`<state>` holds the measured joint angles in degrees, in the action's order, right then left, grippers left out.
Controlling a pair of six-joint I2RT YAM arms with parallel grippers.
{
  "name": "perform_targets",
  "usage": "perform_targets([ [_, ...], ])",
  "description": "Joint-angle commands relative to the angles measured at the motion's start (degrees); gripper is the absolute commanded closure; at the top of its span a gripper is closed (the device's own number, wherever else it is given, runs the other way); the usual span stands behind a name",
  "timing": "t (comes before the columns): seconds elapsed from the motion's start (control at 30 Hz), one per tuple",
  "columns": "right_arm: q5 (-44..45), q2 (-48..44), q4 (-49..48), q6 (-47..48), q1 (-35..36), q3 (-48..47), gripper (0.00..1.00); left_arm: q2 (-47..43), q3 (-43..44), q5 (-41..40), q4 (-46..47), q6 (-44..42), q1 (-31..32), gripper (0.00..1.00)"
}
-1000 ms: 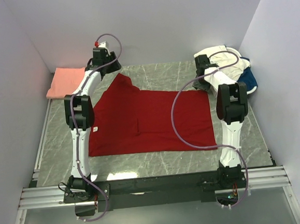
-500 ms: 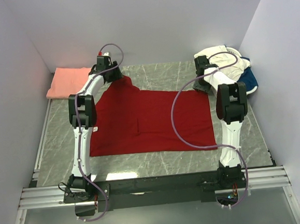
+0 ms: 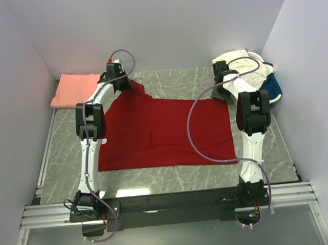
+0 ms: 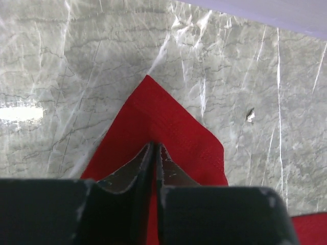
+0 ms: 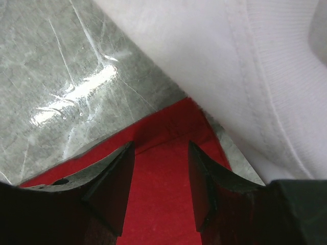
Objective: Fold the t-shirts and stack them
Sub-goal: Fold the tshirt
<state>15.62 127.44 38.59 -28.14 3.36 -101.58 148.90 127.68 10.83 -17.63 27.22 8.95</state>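
Observation:
A deep red t-shirt (image 3: 164, 131) lies spread flat in the middle of the table. My left gripper (image 3: 128, 84) is at its far-left sleeve. In the left wrist view the left gripper (image 4: 155, 145) is shut, with the red sleeve (image 4: 163, 120) lying flat beneath its fingers. My right gripper (image 3: 221, 94) sits at the shirt's far-right corner. In the right wrist view the right gripper (image 5: 161, 148) is open, its fingers standing either side of the red corner (image 5: 163, 199), with a cream-white t-shirt (image 5: 245, 66) just beyond.
A folded salmon pink t-shirt (image 3: 73, 89) lies at the far left. A heap of cream-white (image 3: 241, 62) and blue (image 3: 272, 87) t-shirts sits at the far right by the wall. Walls close in three sides of the marble-patterned table (image 3: 173, 173).
My left gripper came down onto the red sleeve and shut over it. The right arm has not moved.

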Motion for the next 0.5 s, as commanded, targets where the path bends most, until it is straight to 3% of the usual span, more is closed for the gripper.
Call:
perform_targets([
  [0.0, -0.15, -2.19, -0.18, 0.63, -0.28, -0.11, 0.47, -1.76, -1.72, 1.39, 0.75, -0.24, 0.19, 0.86],
  [0.27, -1.55, -4.21, -0.97, 0.72, -0.37, 0.5, 0.47, -11.17, -4.28, -8.44, 1.91, -5.07, 0.45, 0.52],
  [0.47, -2.7, -4.48, -1.23, 0.72, -0.37, 0.24, 0.47, -6.09, 3.09, -15.03, -5.82, -8.85, 1.68, 0.43],
])
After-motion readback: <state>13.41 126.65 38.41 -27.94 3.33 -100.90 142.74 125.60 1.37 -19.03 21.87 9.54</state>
